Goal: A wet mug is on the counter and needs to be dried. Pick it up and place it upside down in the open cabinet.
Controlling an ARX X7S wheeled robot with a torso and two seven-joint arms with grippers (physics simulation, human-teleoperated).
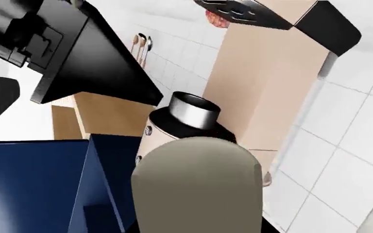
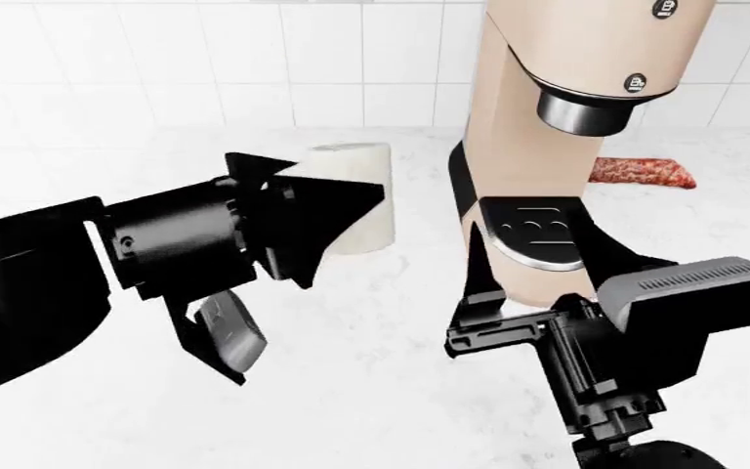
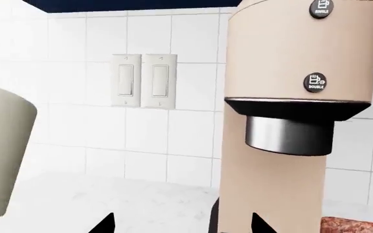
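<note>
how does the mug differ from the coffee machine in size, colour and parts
The mug is far smaller than the coffee machine. The mug is plain cream-white, while the coffee machine is beige with black and silver parts. The coffee machine carries round buttons and a metal spout, which the mug lacks. Only the coffee machine stands on the counter; the mug is held in my left gripper.

Colours I log: mug (image 2: 349,195), plain cream-white, centre of frame; counter (image 2: 349,391), white with faint grey veining; coffee machine (image 2: 545,147), beige body, black and chrome trim, upper right; wall tiles (image 2: 153,59), white squares; both arms, black; cabinet (image 1: 37,184), dark blue.
</note>
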